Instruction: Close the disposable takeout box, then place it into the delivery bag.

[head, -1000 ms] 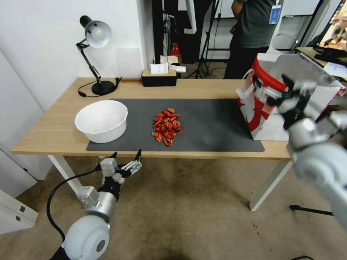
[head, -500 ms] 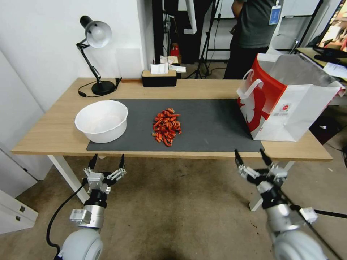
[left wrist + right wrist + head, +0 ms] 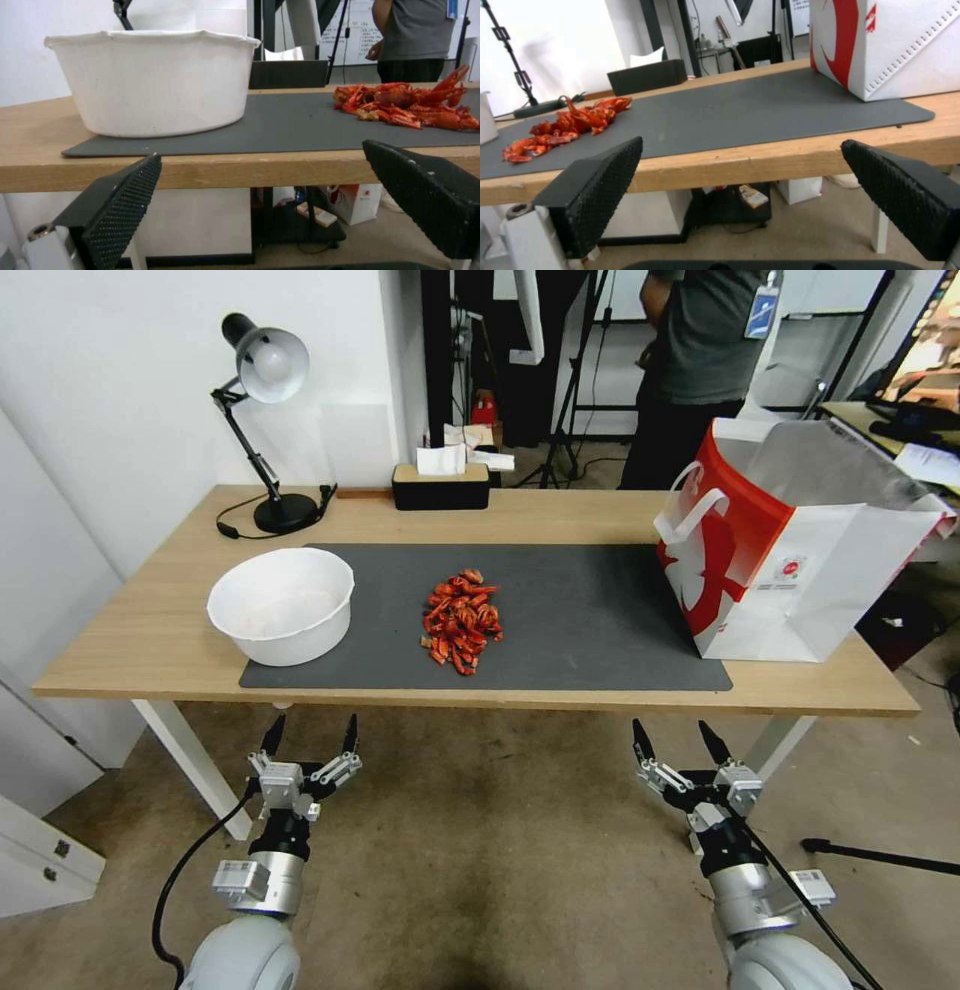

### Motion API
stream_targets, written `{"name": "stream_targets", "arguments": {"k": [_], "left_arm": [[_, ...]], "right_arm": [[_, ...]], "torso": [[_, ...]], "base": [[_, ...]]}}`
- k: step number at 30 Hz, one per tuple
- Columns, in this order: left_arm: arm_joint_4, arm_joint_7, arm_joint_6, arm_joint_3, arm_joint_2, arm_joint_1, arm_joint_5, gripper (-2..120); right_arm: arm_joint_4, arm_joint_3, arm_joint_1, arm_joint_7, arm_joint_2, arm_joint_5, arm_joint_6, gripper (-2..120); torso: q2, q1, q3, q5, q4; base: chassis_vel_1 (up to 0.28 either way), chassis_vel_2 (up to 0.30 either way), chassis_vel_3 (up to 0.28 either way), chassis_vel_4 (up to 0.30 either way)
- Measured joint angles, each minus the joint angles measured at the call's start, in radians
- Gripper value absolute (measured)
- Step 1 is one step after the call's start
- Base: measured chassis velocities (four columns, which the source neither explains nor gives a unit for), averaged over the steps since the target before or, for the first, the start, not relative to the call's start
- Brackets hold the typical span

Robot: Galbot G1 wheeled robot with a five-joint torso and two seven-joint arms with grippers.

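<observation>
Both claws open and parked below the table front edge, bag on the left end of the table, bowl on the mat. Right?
One error: the delivery bag stands at the table's right end, as the head view shows. The rest holds: the left claw and right claw hang open below the front edge, and the white bowl sits on the grey mat.

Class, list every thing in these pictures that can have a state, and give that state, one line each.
Delivery bag: upright on the table, mouth open.
Bowl: upright on the mat, looks empty.
Crayfish: loose pile on the mat.
Lamp: standing; lit or not, cannot tell.
Left gripper: open, empty, below the table edge.
Right gripper: open, empty, below the table edge.
</observation>
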Motion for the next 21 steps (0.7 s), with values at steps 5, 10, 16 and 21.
{"name": "stream_targets", "arguments": {"k": [5, 10, 16, 21], "left_arm": [[-0.001, -0.014, 0.009, 0.008, -0.002, -0.002, -0.004, 100], [-0.002, -0.015, 0.011, 0.008, -0.002, -0.002, -0.005, 100], [-0.003, -0.016, 0.012, 0.008, -0.002, -0.002, -0.005, 100], [-0.003, -0.016, 0.012, 0.008, -0.001, -0.002, -0.006, 100]], "right_arm": [[0.000, -0.001, 0.000, -0.003, -0.001, 0.000, 0.004, 100], [0.001, -0.001, 0.001, -0.003, -0.002, 0.000, 0.004, 100], [0.002, -0.001, 0.001, -0.003, -0.002, 0.001, 0.004, 100], [0.002, -0.001, 0.002, -0.003, -0.002, 0.001, 0.004, 100]], "torso": [[0.000, 0.000, 0.000, 0.0000, -0.0001], [0.000, 0.000, 0.000, -0.0002, 0.0000], [0.000, 0.000, 0.000, -0.0001, 0.0000], [0.000, 0.000, 0.000, -0.0001, 0.0000]], "base": [[0.000, 0.000, 0.000, 0.000], [0.000, 0.000, 0.000, 0.000], [0.000, 0.000, 0.000, 0.000], [0.000, 0.000, 0.000, 0.000]]}}
